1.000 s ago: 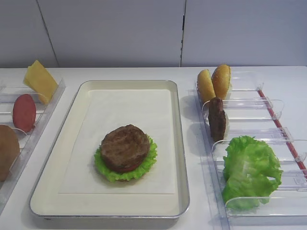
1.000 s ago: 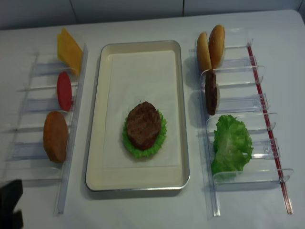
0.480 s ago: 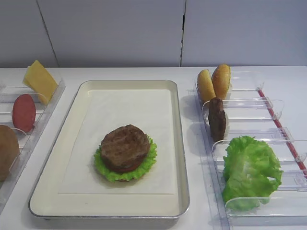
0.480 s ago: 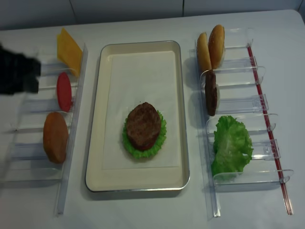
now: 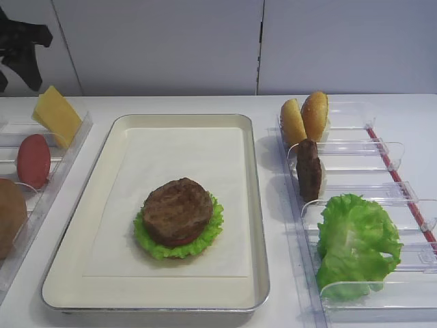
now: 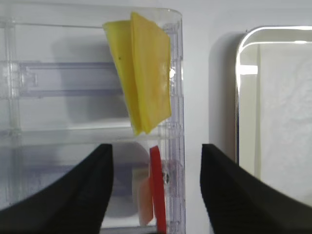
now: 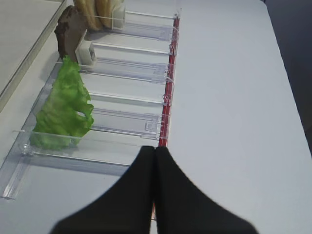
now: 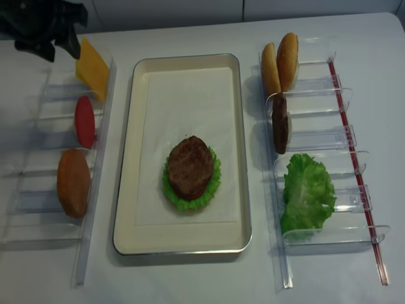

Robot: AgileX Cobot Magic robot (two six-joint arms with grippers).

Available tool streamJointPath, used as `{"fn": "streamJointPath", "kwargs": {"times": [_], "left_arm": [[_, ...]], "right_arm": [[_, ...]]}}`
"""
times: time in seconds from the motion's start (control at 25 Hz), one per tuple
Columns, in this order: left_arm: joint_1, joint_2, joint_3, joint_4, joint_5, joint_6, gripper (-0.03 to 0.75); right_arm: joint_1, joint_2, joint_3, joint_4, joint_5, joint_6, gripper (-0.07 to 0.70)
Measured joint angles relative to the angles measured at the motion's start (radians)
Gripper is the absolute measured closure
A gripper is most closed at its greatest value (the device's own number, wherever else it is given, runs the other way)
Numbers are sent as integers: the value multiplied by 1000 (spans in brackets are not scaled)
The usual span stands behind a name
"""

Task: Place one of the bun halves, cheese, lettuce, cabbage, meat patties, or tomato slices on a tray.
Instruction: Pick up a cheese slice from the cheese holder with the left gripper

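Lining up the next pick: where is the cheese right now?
The cheese leans at the far end of the left rack, just beyond the tomato slice; the left wrist view shows the open left end effector near it.

Closed right gripper (image 7: 154, 161) over the clear rack (image 7: 131, 73)

Its dark fingers meet in a point at the bottom edge. Beyond them the lettuce (image 7: 63, 109) leans in the nearest slots, a meat patty (image 7: 68, 30) stands farther back, and bun halves (image 7: 97, 12) sit at the top.
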Motion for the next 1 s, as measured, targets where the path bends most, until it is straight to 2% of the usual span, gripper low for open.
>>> {"fn": "streamJointPath", "kwargs": {"times": [0.24,0.64,1.0], "left_arm": [[0,111,-88,-4,-17,5,339],[0,143,-94,-26,-102,27,339],[0,181,-95,-47,-104,47,339]], "right_arm": [[0,0,0,0,0,0,526],[0,0,0,0,0,0,526],[0,0,0,0,0,-6,526]]}}
